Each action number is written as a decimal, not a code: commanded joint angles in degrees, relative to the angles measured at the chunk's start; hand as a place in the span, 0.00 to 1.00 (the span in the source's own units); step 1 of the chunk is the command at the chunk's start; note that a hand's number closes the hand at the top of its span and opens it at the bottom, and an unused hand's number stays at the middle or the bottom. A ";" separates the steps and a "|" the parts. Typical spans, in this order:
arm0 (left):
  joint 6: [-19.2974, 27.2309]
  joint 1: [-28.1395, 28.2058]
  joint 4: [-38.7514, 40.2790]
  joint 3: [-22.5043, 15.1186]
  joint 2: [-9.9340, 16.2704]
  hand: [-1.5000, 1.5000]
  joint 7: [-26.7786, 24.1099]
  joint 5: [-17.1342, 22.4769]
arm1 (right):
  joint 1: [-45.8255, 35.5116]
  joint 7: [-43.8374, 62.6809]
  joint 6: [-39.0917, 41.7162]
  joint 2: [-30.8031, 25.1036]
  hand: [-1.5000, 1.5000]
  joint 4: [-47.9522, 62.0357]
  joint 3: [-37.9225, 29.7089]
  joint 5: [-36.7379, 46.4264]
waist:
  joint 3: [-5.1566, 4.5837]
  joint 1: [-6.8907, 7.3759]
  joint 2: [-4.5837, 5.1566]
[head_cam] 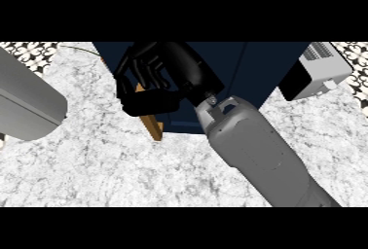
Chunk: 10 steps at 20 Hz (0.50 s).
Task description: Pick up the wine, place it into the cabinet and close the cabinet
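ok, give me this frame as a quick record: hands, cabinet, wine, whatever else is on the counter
right hand: fingers curled at the cabinet's door edge
left hand: not in view; only a grey forearm at the left edge
cabinet: dark blue, on the marble counter
door: wooden edge visible, seemingly ajar
wine: not visible
other: white-and-black appliance at upper right

dark blue cabinet (244, 82) blocking ahead, toaster (316, 70) at right, bare marble counter (108, 170) open in front

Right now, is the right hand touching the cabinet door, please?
Cannot tell. In the head view the right hand overlaps the cabinet door's wooden edge, hiding any contact or gap.
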 commanded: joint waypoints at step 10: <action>7.43 -9.99 1.85 -8.78 -4.21 0.00 3.67 -6.17 | -3.26 -12.31 4.80 -7.27 1.00 14.84 -8.38 0.51 | 0.11 -0.37 1.19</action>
